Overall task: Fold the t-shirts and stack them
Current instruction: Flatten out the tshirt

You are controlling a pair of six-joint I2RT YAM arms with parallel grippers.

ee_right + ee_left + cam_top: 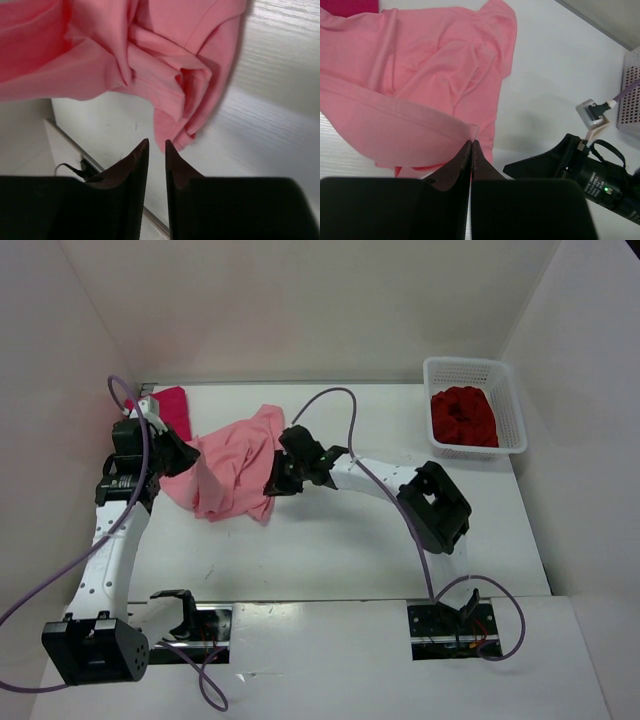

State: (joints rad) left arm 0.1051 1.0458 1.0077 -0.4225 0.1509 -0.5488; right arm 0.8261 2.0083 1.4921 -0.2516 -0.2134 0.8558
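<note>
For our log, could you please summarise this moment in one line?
left claw: shut on pink shirt | right claw: open, empty

The left gripper (pixel 471 146) pinches its 2 fingers together on a hem fold of the salmon pink t-shirt (pixel 440 65). A magenta-red t-shirt (pixel 350 5) peeks beyond that shirt's far-left corner. To the pink shirt's right are the right arm (pixel 580 167) and a mesh basket (pixel 631 95).

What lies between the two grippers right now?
The crumpled salmon pink t-shirt fills the stretch from the left gripper to the right gripper, as the top external view shows.
</note>
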